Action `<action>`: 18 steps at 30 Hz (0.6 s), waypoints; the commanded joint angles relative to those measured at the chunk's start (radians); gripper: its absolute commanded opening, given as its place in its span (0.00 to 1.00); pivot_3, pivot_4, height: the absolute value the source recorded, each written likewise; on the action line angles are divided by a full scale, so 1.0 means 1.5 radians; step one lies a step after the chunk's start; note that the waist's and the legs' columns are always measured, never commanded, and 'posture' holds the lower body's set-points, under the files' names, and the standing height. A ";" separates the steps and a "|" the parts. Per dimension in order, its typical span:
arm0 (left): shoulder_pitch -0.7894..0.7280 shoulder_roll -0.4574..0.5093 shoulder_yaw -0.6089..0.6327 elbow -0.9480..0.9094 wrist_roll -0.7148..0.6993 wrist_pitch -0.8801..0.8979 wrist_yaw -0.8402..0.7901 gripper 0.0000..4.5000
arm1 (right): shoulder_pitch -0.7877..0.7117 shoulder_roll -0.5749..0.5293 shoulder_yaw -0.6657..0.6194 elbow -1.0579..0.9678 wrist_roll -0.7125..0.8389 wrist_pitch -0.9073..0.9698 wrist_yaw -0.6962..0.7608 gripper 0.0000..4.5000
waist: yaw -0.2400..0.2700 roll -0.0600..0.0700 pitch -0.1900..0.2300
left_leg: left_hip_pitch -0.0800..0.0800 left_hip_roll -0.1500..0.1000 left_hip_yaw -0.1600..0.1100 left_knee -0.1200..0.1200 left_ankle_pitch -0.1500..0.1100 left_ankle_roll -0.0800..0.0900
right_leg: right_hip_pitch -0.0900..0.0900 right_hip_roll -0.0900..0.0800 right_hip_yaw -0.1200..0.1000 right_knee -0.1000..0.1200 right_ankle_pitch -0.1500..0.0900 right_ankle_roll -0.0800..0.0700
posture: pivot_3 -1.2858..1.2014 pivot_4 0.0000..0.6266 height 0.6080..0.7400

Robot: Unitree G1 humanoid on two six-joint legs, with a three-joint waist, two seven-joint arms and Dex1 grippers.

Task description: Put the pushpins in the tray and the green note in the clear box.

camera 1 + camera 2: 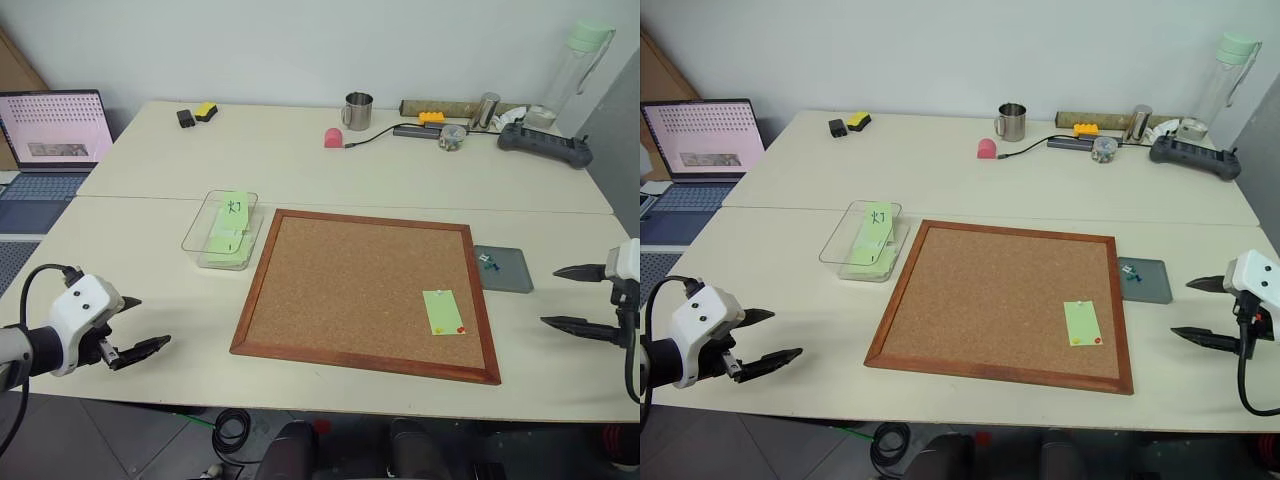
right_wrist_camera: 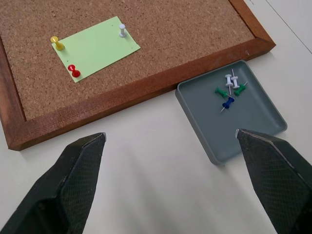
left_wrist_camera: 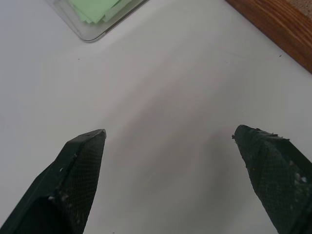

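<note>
Both claws, left (image 1: 146,323) and right (image 1: 568,297), spread wide and empty; green note (image 2: 95,48) pinned flat, long axis front-to-back across the cork board (image 1: 340,280).

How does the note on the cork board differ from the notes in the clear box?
The note on the board lies flat, pinned by yellow, red and white pushpins, and is blank. The notes in the clear box are loose and stacked, the top one with black writing. All are pale green.

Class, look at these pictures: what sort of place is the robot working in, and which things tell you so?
Probably an office or lab workspace: pale desks pushed together, an open laptop, a cork board with a pinned green note, and a power strip with cables at the back.
</note>
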 commanded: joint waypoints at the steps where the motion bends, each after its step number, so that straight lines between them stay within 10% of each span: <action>1: -0.006 0.000 0.021 -0.008 -0.012 -0.002 -0.008 0.99 | -0.014 0.000 -0.005 -0.003 -0.002 -0.010 0.002 1.00 | 0.000 0.000 0.000 | 0.000 0.000 0.000 0.000 0.000 0.000 | 0.000 0.000 0.000 0.000 0.000 0.000 | 0.52 0.24 1.00; 18: -0.033 0.002 0.023 0.019 -0.003 0.008 0.007 0.99 | -0.053 0.008 0.027 0.015 -0.010 -0.024 0.000 1.00 | 0.001 0.000 0.000 | 0.000 0.000 0.000 0.000 0.000 0.000 | 0.000 0.001 0.000 0.000 0.000 0.000 | 0.52 0.24 1.00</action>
